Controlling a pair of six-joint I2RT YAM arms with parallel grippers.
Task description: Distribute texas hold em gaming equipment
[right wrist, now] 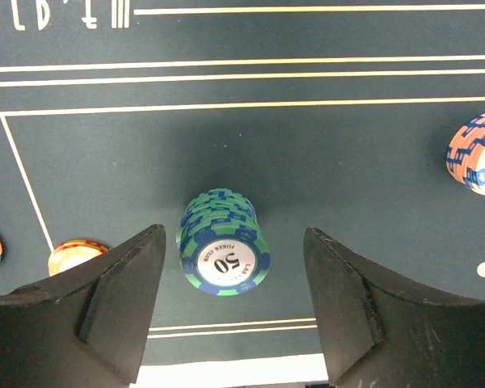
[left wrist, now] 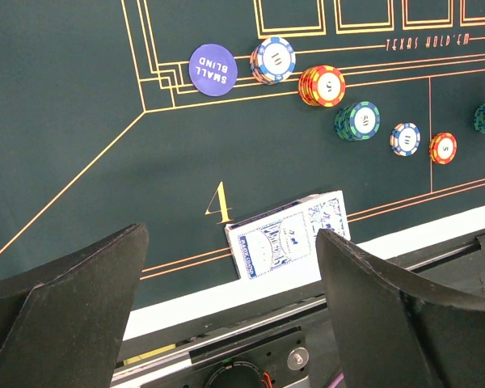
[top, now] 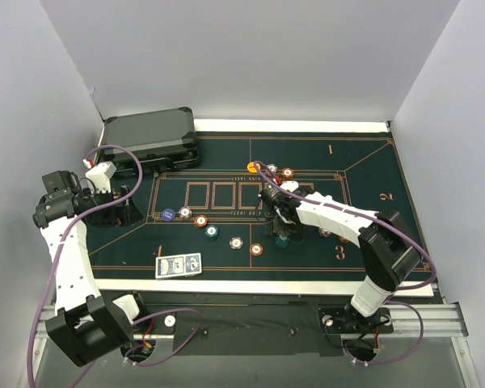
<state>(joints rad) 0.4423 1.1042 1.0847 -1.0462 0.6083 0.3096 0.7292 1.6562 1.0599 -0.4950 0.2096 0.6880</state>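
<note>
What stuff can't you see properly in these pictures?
Top view: the right end effector covers the green 50 stack.
Left wrist view: the cards lie back up, so their faces are hidden.
Right wrist view: the picture's right edge cuts off the orange-blue stack.
Top view: the dark case is shut, hiding its inside.

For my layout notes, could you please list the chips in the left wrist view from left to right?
Small Blind button, white 10 stack, red stack, green 50 stack, white chip, red 5 chip, another green stack.
</note>
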